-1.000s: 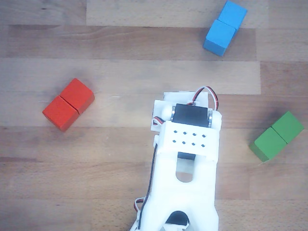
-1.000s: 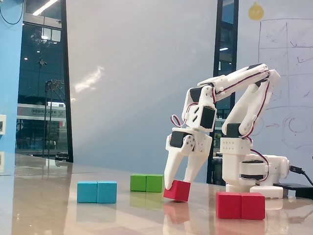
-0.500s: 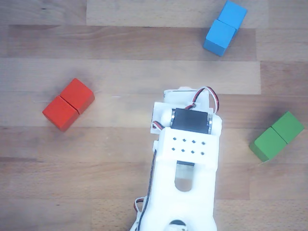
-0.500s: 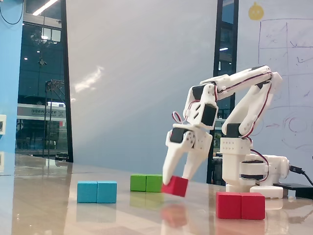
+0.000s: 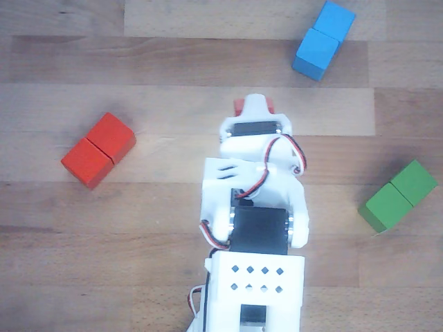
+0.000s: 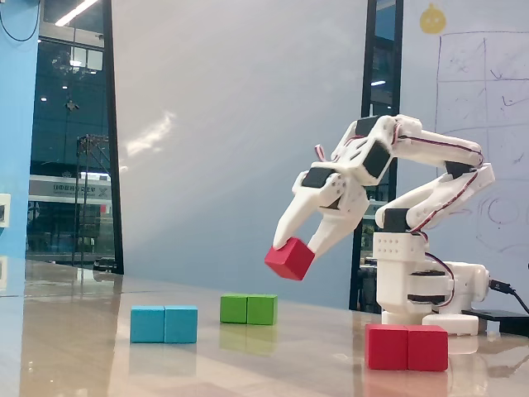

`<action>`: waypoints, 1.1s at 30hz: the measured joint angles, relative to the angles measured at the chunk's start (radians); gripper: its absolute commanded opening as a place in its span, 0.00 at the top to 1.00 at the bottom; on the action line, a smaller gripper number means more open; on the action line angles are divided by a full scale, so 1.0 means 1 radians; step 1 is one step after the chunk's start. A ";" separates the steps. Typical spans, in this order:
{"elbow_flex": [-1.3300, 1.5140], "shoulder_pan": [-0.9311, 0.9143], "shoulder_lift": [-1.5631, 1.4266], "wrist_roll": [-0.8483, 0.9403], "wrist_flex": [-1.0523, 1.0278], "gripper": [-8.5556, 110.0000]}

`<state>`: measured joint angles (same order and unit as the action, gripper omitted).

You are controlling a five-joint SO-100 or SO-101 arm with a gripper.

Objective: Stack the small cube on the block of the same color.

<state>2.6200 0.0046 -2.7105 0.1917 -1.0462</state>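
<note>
Gripper point(image 6: 299, 248) is clamped on the small red cube point(image 6: 289, 259), fingers pinching it from both sides. A second ago the cube sat on the table point(image 6: 248, 364) under the fingers; half a second ago it was just clear of the surface. Now it hangs well above the tabletop, tilted, with the arm raised and reaching out to the left in the fixed view.

In the other view only a sliver of the cube point(image 5: 238, 106) shows beyond the gripper head, mid-table. The red block point(image 5: 98, 150) lies well apart to the left there; the blue block point(image 5: 323, 39) is at top right and the green block point(image 5: 398, 196) at right.

Judgement: pick and lift are done. Carrying the cube across to the red block point(image 6: 406, 346) and lowering it remain.
</note>
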 measured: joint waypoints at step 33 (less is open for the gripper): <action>-0.267 0.744 0.296 0.000 -0.018 0.85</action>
<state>2.3531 0.7486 -2.4145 0.1917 -1.0646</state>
